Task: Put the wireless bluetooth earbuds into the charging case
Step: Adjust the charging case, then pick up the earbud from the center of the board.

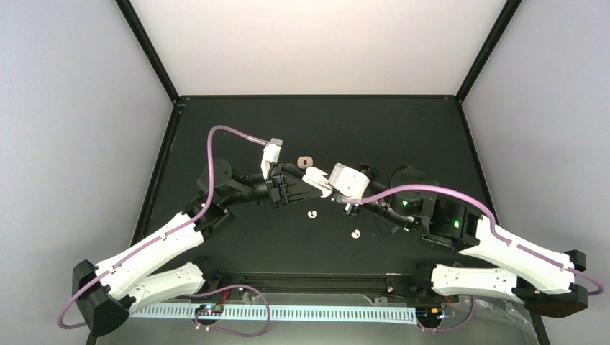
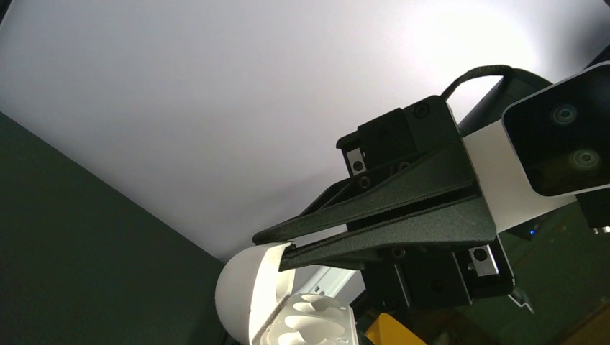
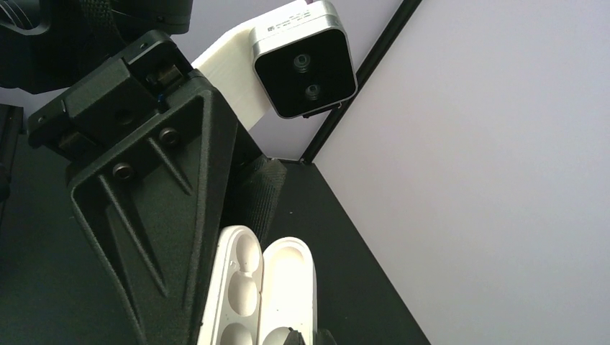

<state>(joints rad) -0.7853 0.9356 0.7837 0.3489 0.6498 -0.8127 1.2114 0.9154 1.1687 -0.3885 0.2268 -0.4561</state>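
The white charging case [image 1: 317, 180] hangs open above mid-table, between both grippers. My right gripper [image 1: 332, 187] is shut on its lid: in the left wrist view the two black fingertips [image 2: 259, 237] pinch the lid's rim [image 2: 241, 295]. In the right wrist view, my right gripper [image 3: 308, 339] tips show at the lid's lower edge. My left gripper [image 1: 296, 185] holds the case's base [image 3: 234, 287], one broad finger [image 3: 158, 237] against its side and a ribbed pad [image 3: 265, 194] behind it. The sockets show empty. Two small white earbuds [image 1: 312, 213] [image 1: 355, 233] lie on the black table.
A small tan ring-shaped piece [image 1: 306, 161] lies on the table just beyond the case. Black frame posts and pale walls close in the table [image 1: 237, 129] at the back and sides. Purple cables arc over both arms.
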